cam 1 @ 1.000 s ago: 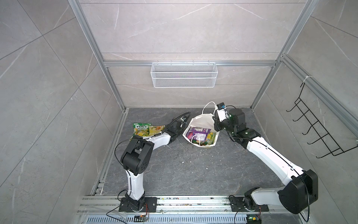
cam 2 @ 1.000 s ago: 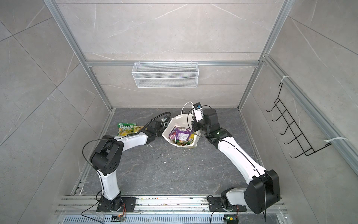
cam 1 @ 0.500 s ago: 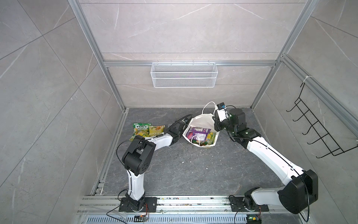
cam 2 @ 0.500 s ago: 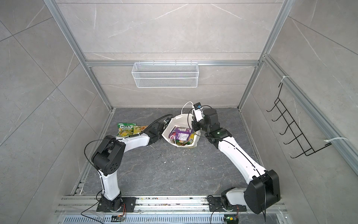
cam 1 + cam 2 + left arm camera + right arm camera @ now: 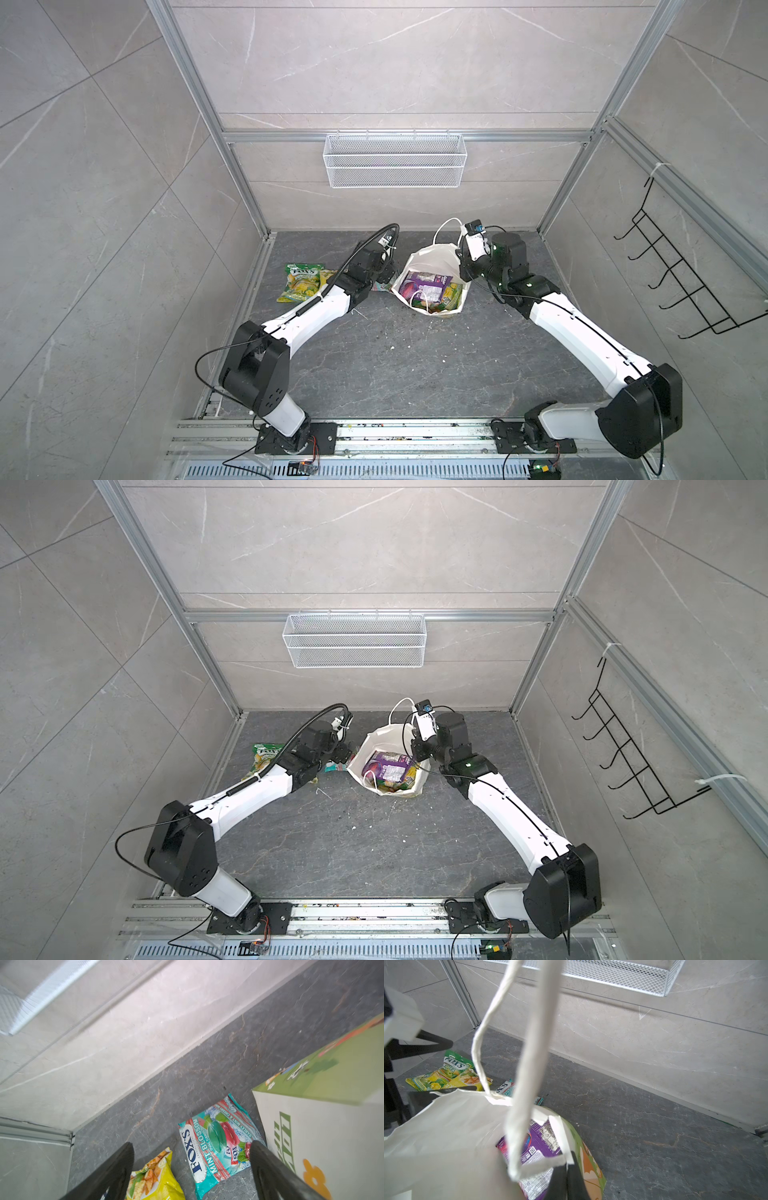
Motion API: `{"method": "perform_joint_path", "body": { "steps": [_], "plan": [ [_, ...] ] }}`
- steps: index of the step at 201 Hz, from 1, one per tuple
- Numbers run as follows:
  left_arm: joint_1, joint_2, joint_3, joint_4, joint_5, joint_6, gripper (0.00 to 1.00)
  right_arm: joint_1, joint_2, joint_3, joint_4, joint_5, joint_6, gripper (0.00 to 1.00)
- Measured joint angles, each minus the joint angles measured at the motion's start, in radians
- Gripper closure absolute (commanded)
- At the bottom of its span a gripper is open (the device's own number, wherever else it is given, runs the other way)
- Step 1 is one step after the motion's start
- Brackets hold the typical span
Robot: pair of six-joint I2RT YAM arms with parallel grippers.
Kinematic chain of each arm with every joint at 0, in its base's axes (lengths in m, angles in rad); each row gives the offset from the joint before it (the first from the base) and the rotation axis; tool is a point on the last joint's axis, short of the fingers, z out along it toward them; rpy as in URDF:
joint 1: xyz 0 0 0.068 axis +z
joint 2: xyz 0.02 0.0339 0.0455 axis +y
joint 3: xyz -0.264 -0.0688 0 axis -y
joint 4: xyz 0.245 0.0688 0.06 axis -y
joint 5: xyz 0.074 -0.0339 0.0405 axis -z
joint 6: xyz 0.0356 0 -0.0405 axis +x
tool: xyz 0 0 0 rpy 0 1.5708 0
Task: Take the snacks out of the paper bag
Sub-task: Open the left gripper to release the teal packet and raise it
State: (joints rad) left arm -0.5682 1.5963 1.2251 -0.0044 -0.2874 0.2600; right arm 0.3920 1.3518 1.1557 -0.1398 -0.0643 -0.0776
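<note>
The white paper bag (image 5: 428, 258) stands open at the back middle of the floor, flower print on its side (image 5: 322, 1136). A purple packet (image 5: 423, 284) and other snacks lie inside it. My right gripper (image 5: 568, 1165) is shut on the bag's rim at its right side (image 5: 463, 266), with the cord handle (image 5: 533, 1064) looped in front of the camera. My left gripper (image 5: 191, 1144) is open just left of the bag (image 5: 384, 272), above a teal FOX'S packet (image 5: 216, 1142) lying flat on the floor. A yellow packet (image 5: 158, 1178) and a green-yellow FOX'S packet (image 5: 301, 282) lie further left.
A white wire mesh basket (image 5: 395, 166) hangs on the back wall. A black hook rack (image 5: 681, 282) is on the right wall. The left wall and an aluminium rail (image 5: 253, 282) stand close to the packets on the floor.
My left gripper has gone from shut to wide open, and the teal packet lies free on the floor. The left elbow has dropped toward the front. The right arm has not moved.
</note>
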Motion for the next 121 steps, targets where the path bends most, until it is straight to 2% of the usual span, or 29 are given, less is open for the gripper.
{"method": "perform_joint_path", "body": {
  "steps": [24,44,59,91,121],
  "plan": [
    [0.069,0.048,0.056,-0.03,0.099,-0.086,0.22,0.0,0.0,0.0,0.0,-0.003,0.004,1.0],
    [0.143,0.113,0.093,-0.063,0.186,-0.167,0.24,0.0,0.0,0.0,0.0,-0.007,0.008,1.0],
    [0.185,0.161,0.119,-0.128,0.211,-0.208,0.23,0.0,0.0,0.0,0.0,-0.007,0.008,1.0],
    [0.198,0.371,0.397,-0.298,0.225,-0.269,0.22,-0.001,0.0,0.0,-0.002,-0.007,0.009,1.0],
    [0.186,0.456,0.487,-0.399,0.227,-0.317,0.19,-0.001,0.0,0.0,-0.002,-0.006,0.019,1.0]
  ]
}}
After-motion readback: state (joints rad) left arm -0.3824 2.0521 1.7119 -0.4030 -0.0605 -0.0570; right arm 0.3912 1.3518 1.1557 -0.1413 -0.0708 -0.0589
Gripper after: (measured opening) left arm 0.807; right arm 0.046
